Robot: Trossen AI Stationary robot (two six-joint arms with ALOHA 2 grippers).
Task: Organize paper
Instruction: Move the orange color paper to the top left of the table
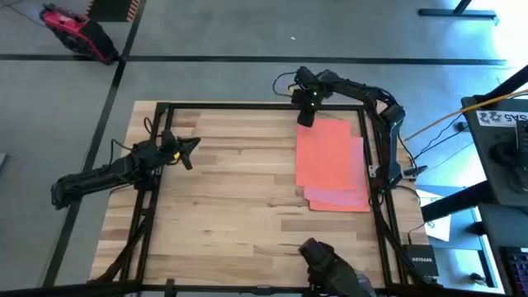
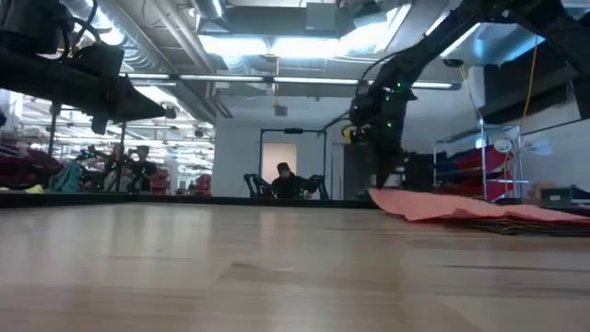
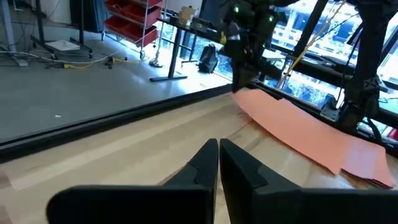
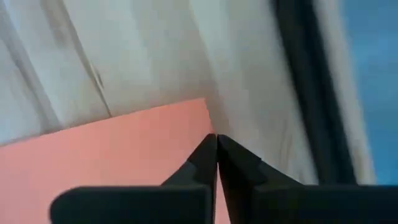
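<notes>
Over the near edge of the wooden tabletop (image 1: 231,206) reaches only a dark robot arm, right of centre, seen in the high view; the planks ahead of it are bare.

Mid-table, left side: left gripper (image 1: 188,148) sits above the table's left border, beside the black frame rail (image 1: 153,165); its fingers (image 3: 205,163) are pressed together in the left wrist view, nothing between them; the arm waits here, well apart from the paper.

Mid-table, right side: the paper stack (image 1: 334,165) lies flat against the right-hand frame rail; top sheet is orange (image 1: 326,153); a pink sheet (image 1: 340,196) shows beneath it, offset toward the near and right edges; low view shows further thin edges under these at the stack's base (image 2: 516,224), colours not resolvable.

Far side: right gripper (image 1: 305,114) is at the far left corner of the orange sheet; in the right wrist view its fingertips (image 4: 211,152) meet to a closed point right at that corner (image 4: 202,106); whether the sheet's edge is pinched between them or they merely rest over it, cannot tell; in the low view this far corner (image 2: 380,195) sits slightly raised off the wood.

Beyond the table: a person (image 2: 286,180) is seated in the room behind, in the low view.
</notes>
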